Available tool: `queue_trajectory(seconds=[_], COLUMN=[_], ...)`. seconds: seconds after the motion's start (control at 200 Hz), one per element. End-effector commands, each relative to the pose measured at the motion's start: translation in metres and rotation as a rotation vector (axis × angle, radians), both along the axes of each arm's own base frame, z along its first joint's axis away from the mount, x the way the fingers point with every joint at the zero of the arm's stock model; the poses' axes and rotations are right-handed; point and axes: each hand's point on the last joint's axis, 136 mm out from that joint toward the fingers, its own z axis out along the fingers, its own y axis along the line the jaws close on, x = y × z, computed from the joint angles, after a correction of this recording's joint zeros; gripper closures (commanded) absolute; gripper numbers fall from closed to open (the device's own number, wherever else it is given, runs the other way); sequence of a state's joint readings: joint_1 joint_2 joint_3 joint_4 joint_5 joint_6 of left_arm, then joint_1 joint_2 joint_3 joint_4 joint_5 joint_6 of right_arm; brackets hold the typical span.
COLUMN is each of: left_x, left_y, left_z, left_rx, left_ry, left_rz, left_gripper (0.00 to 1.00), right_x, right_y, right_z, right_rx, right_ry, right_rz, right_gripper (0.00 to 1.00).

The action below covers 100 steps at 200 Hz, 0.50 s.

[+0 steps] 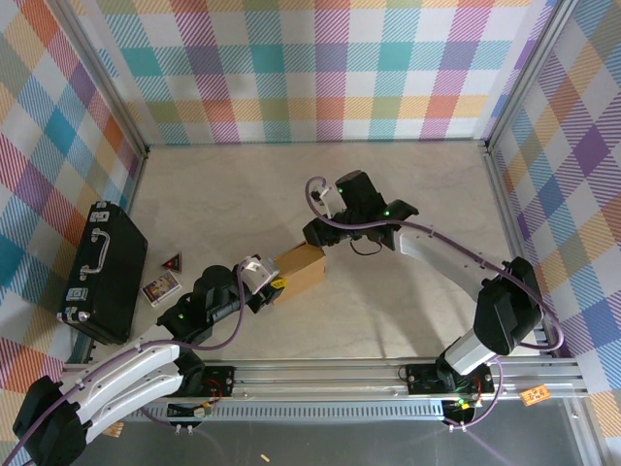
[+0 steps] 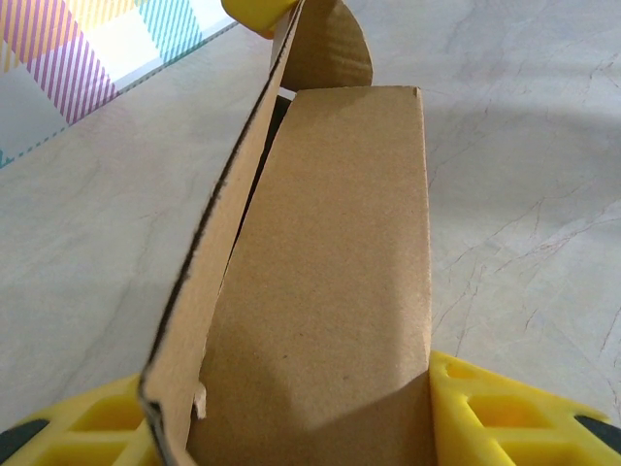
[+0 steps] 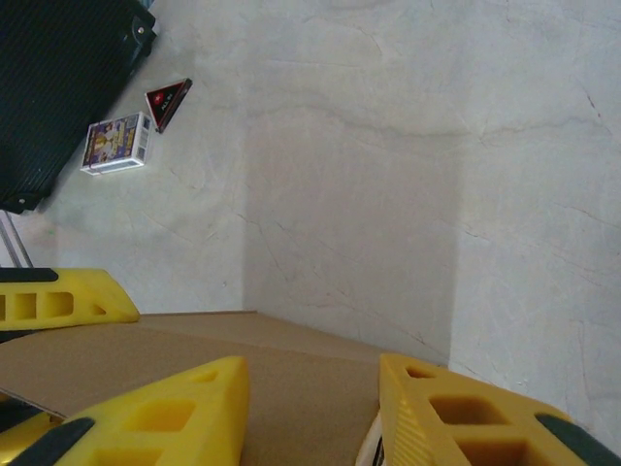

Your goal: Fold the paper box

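**Cardboard box (image 1: 301, 270) half-formed, a gripper at each end**

Placed near the middle of the tabletop (image 1: 417, 194), lengthwise between the two arms and well apart from the walls. Clamped across the near end by the left gripper (image 1: 276, 286): from the left wrist, seen wedged between both yellow fingers (image 2: 505, 413) with no gap on either side. One long flap (image 2: 209, 262) standing upright along the left edge, not yet tucked. A rounded tab (image 2: 330, 53) sticking up at the far end.

Straddled at the far end by the right gripper (image 3: 312, 379), fingers apart with cardboard between them. Cannot tell whether pinching or merely poised over the edge.

Judged as mid-fold: sides partly up, flap and tab left to close. Next move probably calls for steadying with the left while pressing the upright flap inward and down with the right, then seating the tab. Best done with a light, even push along the crease, to guard against spring-back or buckling.

Further out, far left: black case (image 1: 102, 272) by the wall, with a card pack (image 1: 160, 287) and a small dark triangle (image 1: 173, 260) just beside it. None of these in the way. Real crowding only between the two grippers, close together over a small box, with a risk of clashing fingers or of dragging the box across the smooth tabletop.
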State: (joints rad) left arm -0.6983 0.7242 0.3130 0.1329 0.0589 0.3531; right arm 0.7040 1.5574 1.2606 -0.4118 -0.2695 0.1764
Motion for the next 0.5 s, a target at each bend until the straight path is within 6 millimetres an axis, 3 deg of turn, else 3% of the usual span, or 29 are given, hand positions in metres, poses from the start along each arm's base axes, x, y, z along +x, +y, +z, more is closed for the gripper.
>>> queue_trajectory(seconds=[0.0,0.115,0.275,0.495], left_x=[0.006,0.009,0.006,0.007], left_y=[0.008,0.01,0.01,0.008], left_z=[0.0,0.001,0.005,0.005], left_rx=[0.019,-0.003,-0.024,-0.005], left_ry=[-0.004,0.005,0.024,-0.045], left_rz=[0.056,0.085,0.086,0.055], left_gripper=[0.62,0.48,0.41,0.49], right_x=[-0.049,-0.049,-0.039,-0.024], right_y=[-0.034,-0.033,-0.029,-0.021], right_z=[-0.081,-0.084,-0.08,-0.05], right_rx=[-0.233,-0.216,-0.194,-0.137], right_ry=[0.247,0.253,0.22,0.125], right_rz=[0.011,0.0,-0.033,-0.005], right_gripper=[0.61,0.62,0.61,0.58])
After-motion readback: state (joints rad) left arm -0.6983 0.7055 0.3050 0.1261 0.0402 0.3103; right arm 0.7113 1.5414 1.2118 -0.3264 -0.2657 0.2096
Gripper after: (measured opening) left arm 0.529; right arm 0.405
